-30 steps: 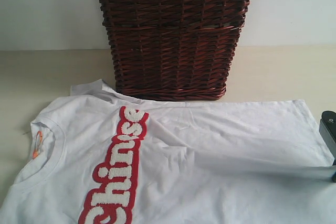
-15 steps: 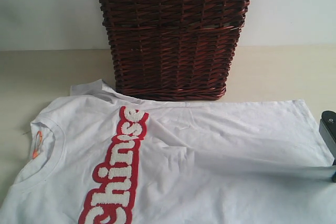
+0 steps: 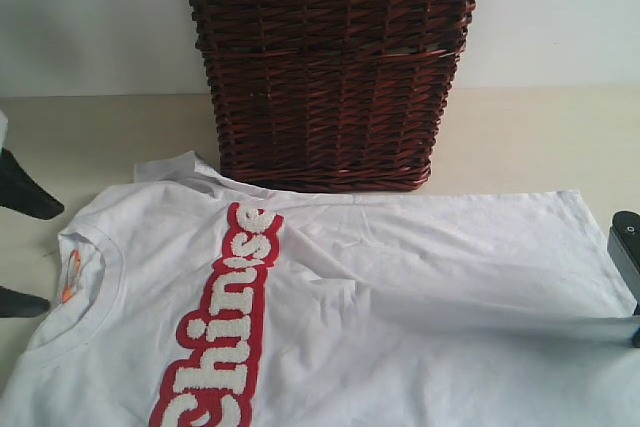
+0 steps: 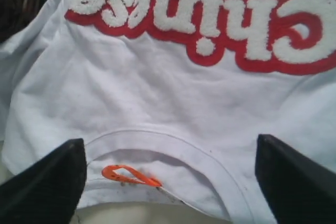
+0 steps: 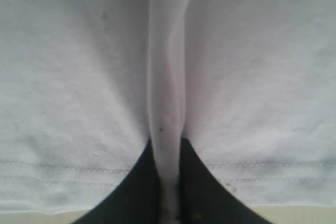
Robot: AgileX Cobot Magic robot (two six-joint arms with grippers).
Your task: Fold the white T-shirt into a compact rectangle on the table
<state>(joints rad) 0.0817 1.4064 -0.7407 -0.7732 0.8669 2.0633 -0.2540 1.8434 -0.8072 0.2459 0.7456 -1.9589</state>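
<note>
Broadly, the table [image 3: 80, 137] bears a wicker basket [image 3: 330, 67] and the white T-shirt [image 3: 400, 287], right gripper [image 5: 167, 145] pinching it, left gripper [image 4: 169, 140] spread.

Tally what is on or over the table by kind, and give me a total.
white T-shirt: 1
wicker basket: 1
grippers: 2, namely the left gripper and the right gripper
Total: 4

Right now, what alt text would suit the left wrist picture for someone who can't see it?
A white T-shirt lies flat, its round collar and orange tag framed between the two black fingers of the open left hand. Beyond the collar runs fuzzy white "Chinese" lettering outlined in red.
</note>
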